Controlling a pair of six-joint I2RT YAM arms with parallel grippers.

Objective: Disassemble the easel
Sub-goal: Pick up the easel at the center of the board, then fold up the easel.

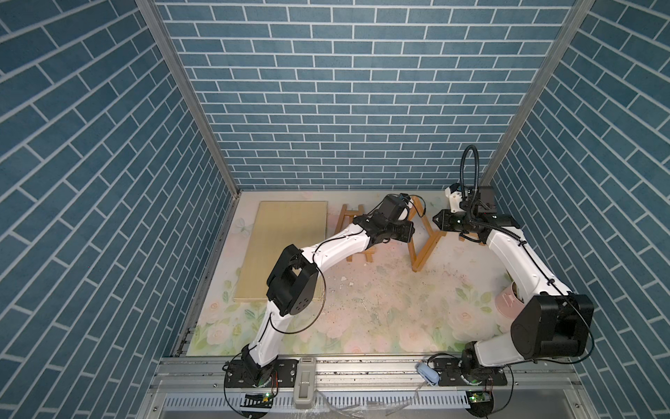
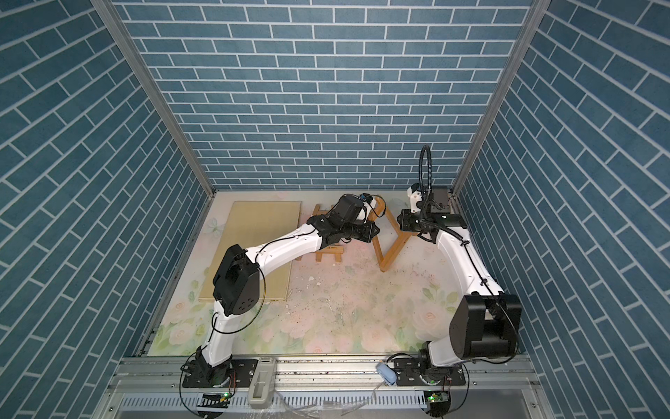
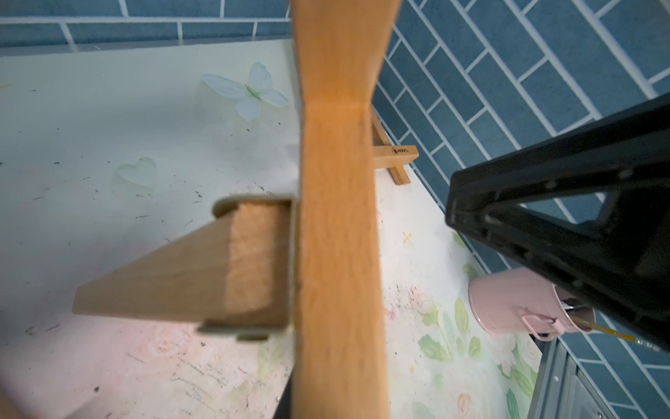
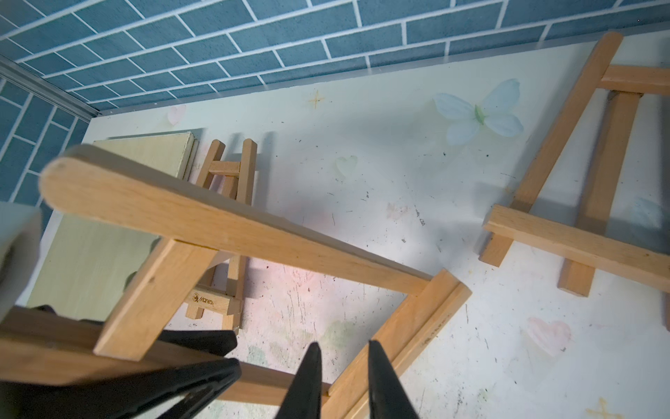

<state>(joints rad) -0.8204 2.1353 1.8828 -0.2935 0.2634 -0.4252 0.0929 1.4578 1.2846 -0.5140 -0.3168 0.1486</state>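
The wooden easel stands tilted at the back of the table between both arms, in both top views. My left gripper reaches in from the left. One easel leg fills the middle of the left wrist view and hides the fingers. The right wrist view shows its black fingers clamped on either side of that leg. My right gripper comes from the right, its two fingers open near the easel's ledge bar where it meets a leg.
A small easel lies behind the left arm, another small easel lies under the right arm. A pale wooden board lies flat at the left. A pink bucket with brushes stands at the right edge. Brick walls close in the table.
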